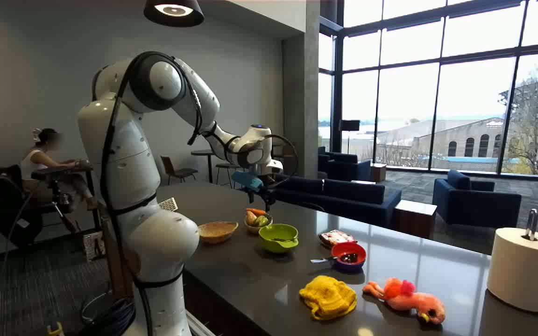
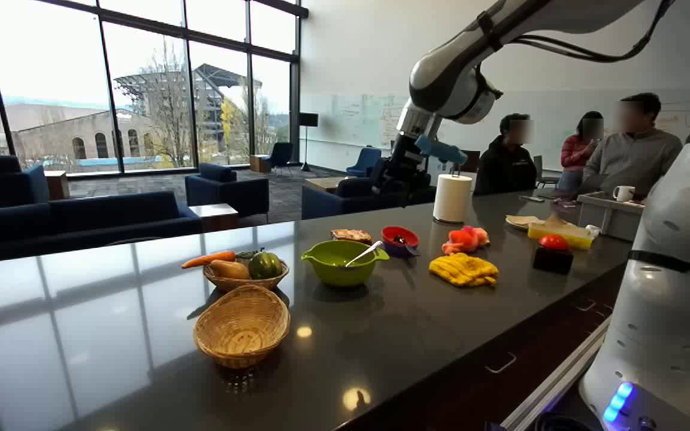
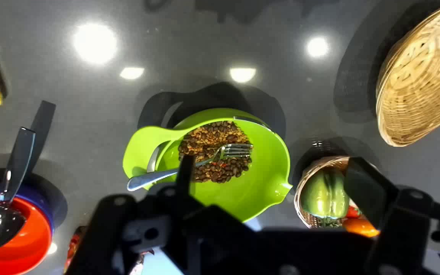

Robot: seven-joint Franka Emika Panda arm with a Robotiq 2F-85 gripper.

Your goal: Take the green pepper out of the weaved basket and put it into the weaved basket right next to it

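Note:
The green pepper (image 2: 265, 265) sits in a small woven basket (image 2: 219, 281) with a carrot and a tan squash-like vegetable. The pepper also shows in the wrist view (image 3: 323, 194) and in an exterior view (image 1: 260, 221). A light woven basket (image 2: 242, 329), with nothing in it, stands beside that basket; the wrist view shows part of it (image 3: 422, 84). My gripper (image 3: 272, 168) is open and empty, high above the counter. In the wrist view its fingers lie over the green bowl and the edge of the vegetable basket, one finger hiding part of that basket. The gripper (image 1: 269, 203) touches nothing.
A green bowl (image 2: 342, 269) with beans and a fork stands close beside the vegetable basket. A red bowl (image 1: 348, 254) with a spoon, a yellow cloth (image 1: 329, 297), a pink plush bird (image 1: 409, 298) and a paper roll (image 1: 526, 270) lie further along the counter.

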